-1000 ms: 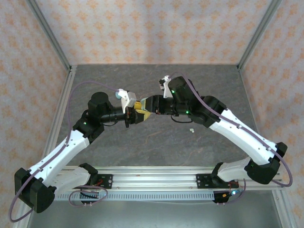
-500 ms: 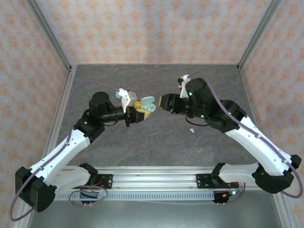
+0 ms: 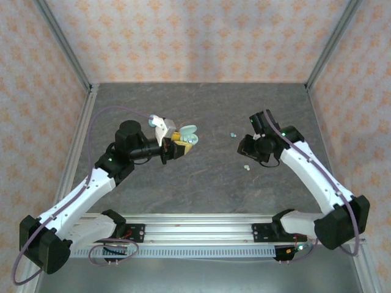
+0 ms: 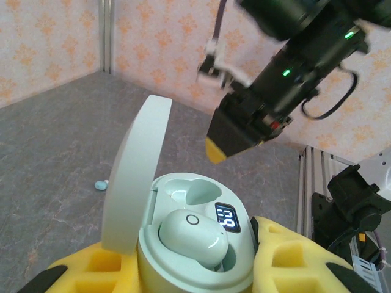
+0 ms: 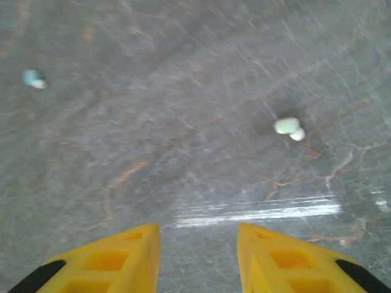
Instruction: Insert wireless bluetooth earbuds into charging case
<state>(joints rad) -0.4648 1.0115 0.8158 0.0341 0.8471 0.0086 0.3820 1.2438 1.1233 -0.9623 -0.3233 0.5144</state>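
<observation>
The charging case [image 4: 195, 268] sits between the fingers of my left gripper [image 3: 181, 146]. Its lid [image 4: 131, 183] stands up at its 9 o'clock side, and one earbud [image 4: 193, 237] lies in it. On the table [image 3: 201, 183], my right gripper [image 5: 198, 238] has the near loose earbud [image 5: 287, 127] at 1 o'clock. The far loose earbud [image 5: 33, 78] lies at 11 o'clock, well apart.
</observation>
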